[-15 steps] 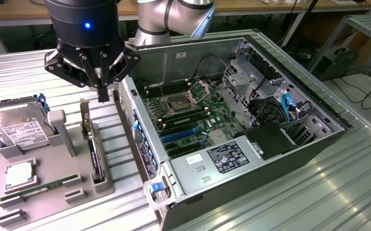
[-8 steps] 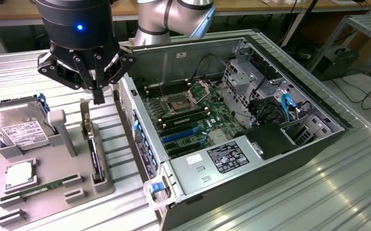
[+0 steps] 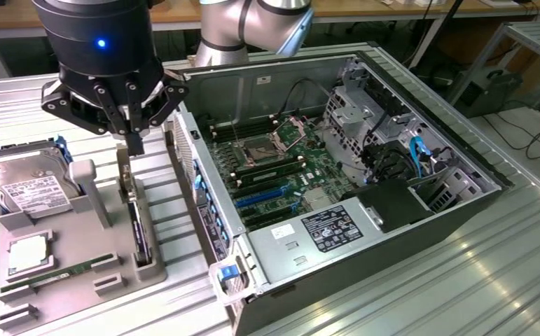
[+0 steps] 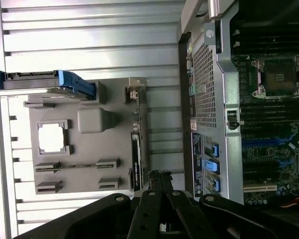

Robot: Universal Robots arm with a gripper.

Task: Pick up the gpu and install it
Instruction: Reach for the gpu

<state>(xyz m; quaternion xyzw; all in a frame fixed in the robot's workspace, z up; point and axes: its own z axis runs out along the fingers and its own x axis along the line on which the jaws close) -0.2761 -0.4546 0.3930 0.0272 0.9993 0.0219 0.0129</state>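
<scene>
hovering gripper (image 3: 136, 145): fingers drawn tight together with nothing between them, hanging just above the bracket end of the gpu
gpu (image 3: 140, 227): standing on edge in a slot of the grey holder (image 3: 87, 241), outside the open case (image 3: 410, 252) and just beside its wall
gpu shape: thin dark slab seen edge-on, with a silver bracket (image 4: 134, 93) at one end
gpu handling: judged light and stiff, but fragile; the board should not be bent or twisted
where to hold: probably across the thin thickness at the upper edge, away from the fan and the gold contacts; the smooth board faces may slip in a weak pinch
holder: matte grey, blocky, looks like moulded plastic with squared pockets
table (image 3: 457, 280): bright ribbed metal slats, glossy
case material: sheet metal, with one perforated panel beside the holder
motherboard (image 3: 288, 171): green, densely populated, with long blue slots (image 3: 262, 197)
hard drive (image 3: 22, 185): silver box with a white label and a blue carrier, at the holder's far end
</scene>
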